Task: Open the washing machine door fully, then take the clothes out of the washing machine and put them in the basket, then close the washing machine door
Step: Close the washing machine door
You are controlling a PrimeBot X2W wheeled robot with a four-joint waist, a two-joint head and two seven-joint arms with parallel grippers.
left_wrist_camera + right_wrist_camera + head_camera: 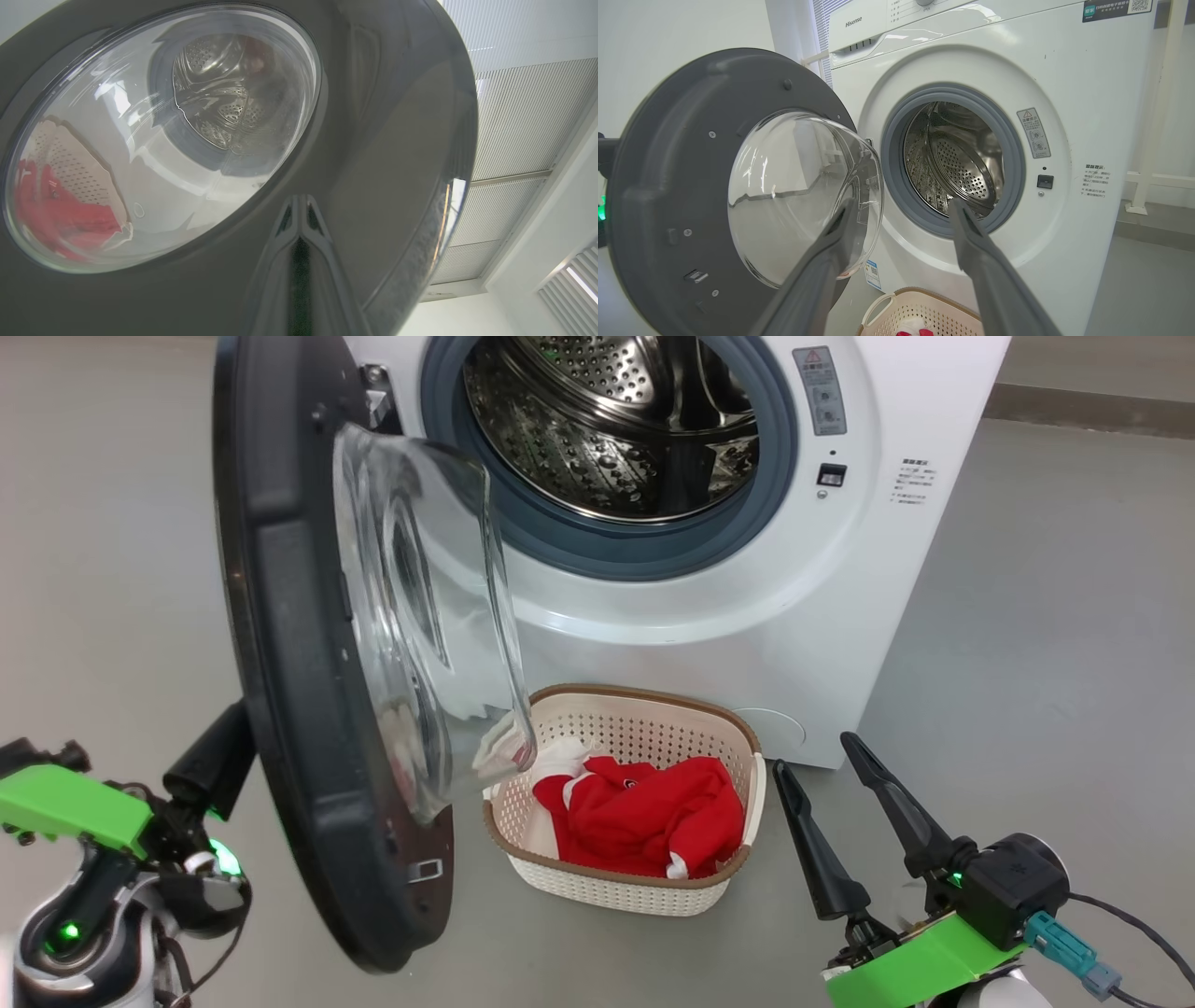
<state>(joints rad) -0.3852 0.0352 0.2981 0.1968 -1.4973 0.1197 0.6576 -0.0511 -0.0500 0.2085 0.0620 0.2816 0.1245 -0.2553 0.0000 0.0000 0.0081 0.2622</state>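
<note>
Work now falls to the left gripper [219,753], low at the far left behind the door [299,728]. Its fingers are pressed together, pinching nothing, with the tips against the door's glossy outer face beside the window. The door stands roughly half open, edge-on in the head view, its glass bowl [420,616] bulging toward the washer [840,597]. The drum [616,429] looks empty and the clothes [644,812] lie in the basket [644,723], so I judge closing to be the step in hand. To do it well, the push should follow the hinge's arc, with the tips kept square to the panel so they don't skate on the gloss. The finish needs a firm press so the catch seats in the latch slot [831,476] on the washer's right.

The basket sits on the floor [1027,663] just in front of the washer, below the opening. The bowl overlaps its left corner in the head view, and I cannot tell whether the door's lower rim will pass above it, so that corner is the thing to watch. Further right, the right gripper [814,753] hovers with fingers spread wide, holding nothing, beside the basket and apart from the door's likely path.
</note>
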